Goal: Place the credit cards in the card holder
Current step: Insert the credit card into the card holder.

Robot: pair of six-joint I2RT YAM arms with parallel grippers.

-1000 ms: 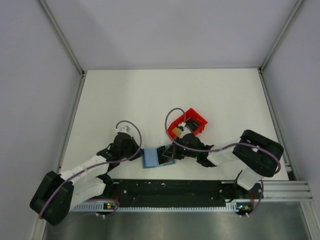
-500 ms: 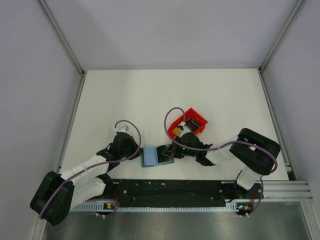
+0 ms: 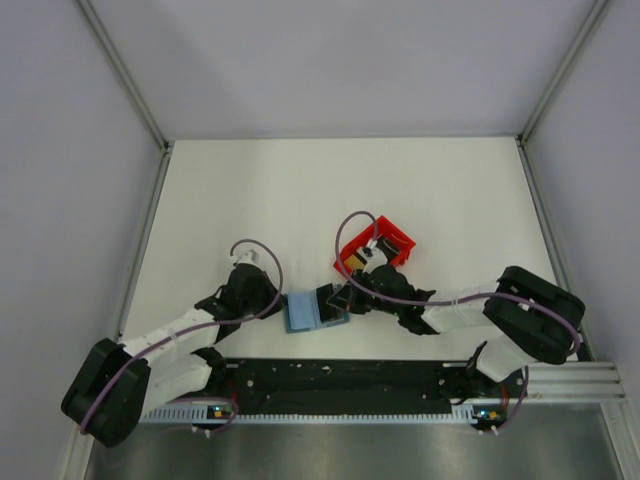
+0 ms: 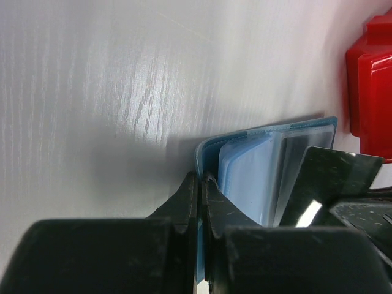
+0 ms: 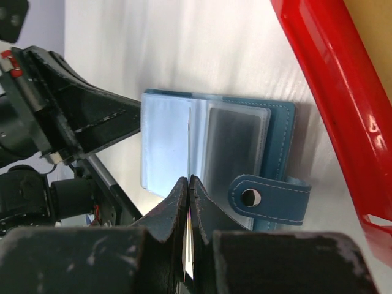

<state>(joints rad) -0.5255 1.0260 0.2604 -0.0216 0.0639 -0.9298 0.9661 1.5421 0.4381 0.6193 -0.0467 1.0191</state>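
Pale walls (image 3: 330,70) box in a white bench (image 3: 300,200), and the two arms meet low in the middle of it. Between them the card holder (image 3: 305,312) lies open on the bench, teal cover down and clear sleeves fanned upward. The left gripper (image 4: 201,184) has its jaws pinched together on the holder's left edge, with the cover caught between them. The right gripper (image 5: 188,184) is closed tight on a thin card seen edge-on from its own camera. From the left wrist this looks like a glossy black card (image 4: 331,177), though the glare makes the colour hard to be sure of, and it stands tilted at the open sleeves. A dark card (image 5: 236,144) sits inside the right-hand sleeve, and the snap strap (image 5: 269,199) lies folded across the holder's lower corner. Just beyond the holder sits the red bin (image 3: 385,245), with a tan card (image 3: 351,267) inside it
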